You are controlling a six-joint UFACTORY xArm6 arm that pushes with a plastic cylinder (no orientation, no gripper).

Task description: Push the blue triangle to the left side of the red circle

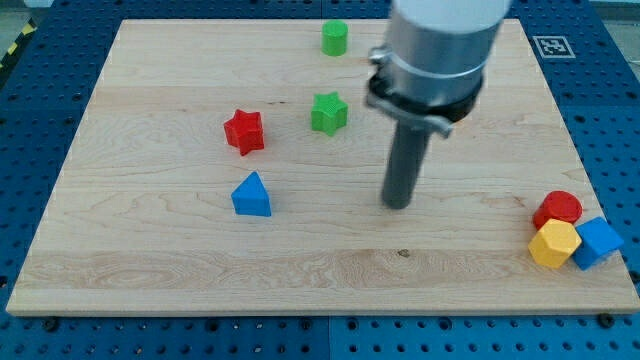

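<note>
The arm is cut off at the frame's top. My tip [398, 205] rests on the counter [150, 260] mid-frame, touching no block. Blue triangle [251, 195] sits centre-left; red circle [558, 208] lower right.

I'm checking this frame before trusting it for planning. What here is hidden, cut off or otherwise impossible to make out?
- Arm: cut off by the camera view's top edge; only its lower housing and rod, down to my tip, show.
- Red circle: its lower part is hidden behind the yellow block and blue block.
- Whether those three touch: too tightly clustered to tell.
- Blue triangle: its far side faces away.
</note>
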